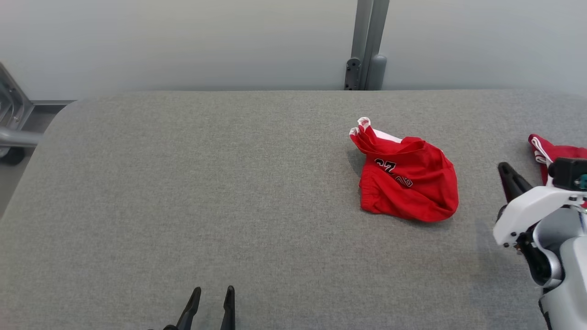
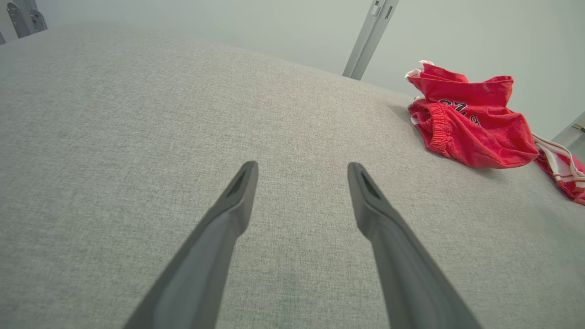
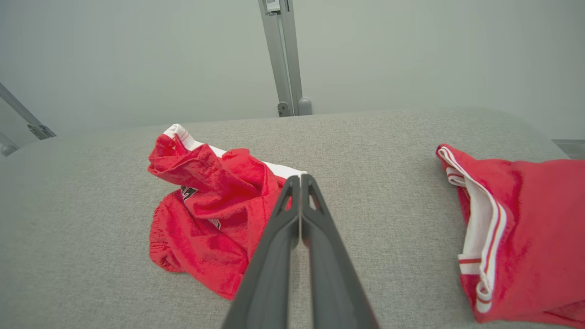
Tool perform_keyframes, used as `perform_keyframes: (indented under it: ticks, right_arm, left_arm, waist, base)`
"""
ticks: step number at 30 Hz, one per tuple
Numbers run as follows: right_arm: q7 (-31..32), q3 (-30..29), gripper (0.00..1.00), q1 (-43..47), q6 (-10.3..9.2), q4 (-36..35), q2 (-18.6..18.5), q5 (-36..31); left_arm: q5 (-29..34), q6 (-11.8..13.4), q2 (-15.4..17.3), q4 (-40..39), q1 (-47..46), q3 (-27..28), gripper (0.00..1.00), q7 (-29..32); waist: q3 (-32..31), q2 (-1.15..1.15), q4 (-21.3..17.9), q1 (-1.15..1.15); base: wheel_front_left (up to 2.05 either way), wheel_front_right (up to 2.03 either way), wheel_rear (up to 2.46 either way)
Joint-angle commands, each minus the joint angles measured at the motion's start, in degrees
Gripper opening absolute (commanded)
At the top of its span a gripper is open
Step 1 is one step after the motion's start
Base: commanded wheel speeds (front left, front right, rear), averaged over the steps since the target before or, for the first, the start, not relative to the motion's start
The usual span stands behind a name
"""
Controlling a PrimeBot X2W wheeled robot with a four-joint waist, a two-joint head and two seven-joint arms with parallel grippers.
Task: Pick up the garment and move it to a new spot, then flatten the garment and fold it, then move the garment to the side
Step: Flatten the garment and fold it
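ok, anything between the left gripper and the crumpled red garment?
Nothing in the way. Between the left gripper and the crumpled red garment lies only a bare stretch of the grey table, as the head view and the left wrist view both show.

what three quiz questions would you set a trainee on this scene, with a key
1. True or false: the right gripper holds the crumpled red garment.
2. The left gripper is: A open and empty, B shut on cloth, C shut and empty.
3. How many red garments lie on the grey table?
Key: 1 false, it is shut on nothing; 2 A; 3 two, the second garment lying at the table's right edge.
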Motion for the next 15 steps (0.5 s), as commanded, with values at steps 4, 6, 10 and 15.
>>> perform_keyframes:
  ticks: [4, 6, 10, 15]
  right_arm:
    - [1.93, -4.02, 0.00, -1.90, 0.01, 1.18, -1.23, -0.39]
    - [2.55, -5.28, 0.00, -5.04, 0.01, 3.07, -2.61, -1.10]
    - [2.19, -5.47, 0.00, -9.82, 0.01, 7.61, -3.79, -1.93]
    - [0.63, -3.82, 0.00, -14.55, 0.01, 15.68, -3.27, -2.63]
  left_arm:
    - [0.97, -0.68, 0.04, -0.17, -2.26, -1.07, 1.00, -0.15]
    - [1.71, -1.20, 0.04, 0.23, -4.13, -1.86, 1.00, -0.14]
    - [2.07, -1.67, 0.04, 0.93, -6.27, -2.14, 1.00, -0.14]
    - [1.45, -1.87, 0.04, 1.47, -7.60, -2.42, 1.00, -0.15]
  waist:
    - [2.66, 0.00, 0.47, 0.00]
    - [5.95, 0.00, 2.34, 0.00]
    - [9.22, 0.00, 4.76, 0.00]
    - [11.19, 0.00, 7.18, 0.00]
  base:
    - [0.00, 0.00, 0.00]
    - [0.00, 0.00, 0.00]
    - [0.00, 0.00, 0.00]
    - [0.00, 0.00, 0.00]
